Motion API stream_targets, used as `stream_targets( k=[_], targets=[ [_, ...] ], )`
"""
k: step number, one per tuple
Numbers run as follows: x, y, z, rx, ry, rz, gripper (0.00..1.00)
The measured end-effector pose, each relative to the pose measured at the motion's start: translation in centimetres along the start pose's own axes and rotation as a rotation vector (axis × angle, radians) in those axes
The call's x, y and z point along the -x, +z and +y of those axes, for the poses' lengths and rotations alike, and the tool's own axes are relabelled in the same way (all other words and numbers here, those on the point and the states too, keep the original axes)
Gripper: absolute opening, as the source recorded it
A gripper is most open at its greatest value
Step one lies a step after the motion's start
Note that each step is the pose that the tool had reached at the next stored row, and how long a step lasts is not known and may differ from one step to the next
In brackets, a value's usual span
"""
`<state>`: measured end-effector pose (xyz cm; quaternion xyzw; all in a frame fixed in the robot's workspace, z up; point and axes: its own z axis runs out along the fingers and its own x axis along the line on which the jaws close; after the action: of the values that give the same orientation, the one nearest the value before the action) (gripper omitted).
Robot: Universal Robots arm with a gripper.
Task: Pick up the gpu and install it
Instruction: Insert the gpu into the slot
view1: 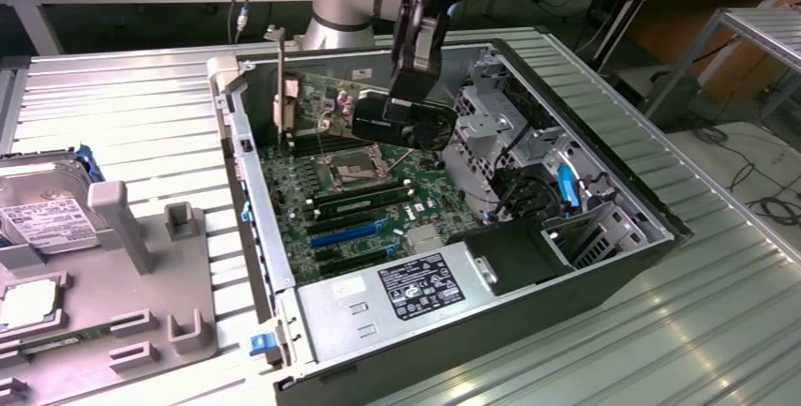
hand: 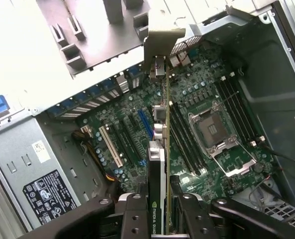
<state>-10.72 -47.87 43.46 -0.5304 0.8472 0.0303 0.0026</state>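
A ribbed metal counter [view1: 701, 312] is seen in front of wooden workbenches. An open computer case [view1: 588, 284] is laid on its side at the counter's middle. A motherboard [view1: 363, 209] is exposed inside it, and a power supply [view1: 414, 289] is set at its near corner. The tool [view1: 414, 123] is clamped on the gpu [view1: 375, 117]. The gpu is held on edge above the motherboard, just beside the processor socket [view1: 356, 167], with its metal bracket [hand: 159, 37] toward the case's rear wall. The card touches no slot. A grey tray [view1: 126, 265] with a hard drive [view1: 44, 209] is placed along the counter's edge at the exterior view's left.
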Motion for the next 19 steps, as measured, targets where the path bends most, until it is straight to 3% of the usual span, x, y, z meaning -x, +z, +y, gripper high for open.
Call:
stream_targets(
  k=[8,19],
  targets=[
    [0.00,0.00,0.00,0.0025,-0.069,0.0033,0.27],
    [0.00,0.00,0.00,0.0074,-0.203,0.0099,0.27]
  ],
)
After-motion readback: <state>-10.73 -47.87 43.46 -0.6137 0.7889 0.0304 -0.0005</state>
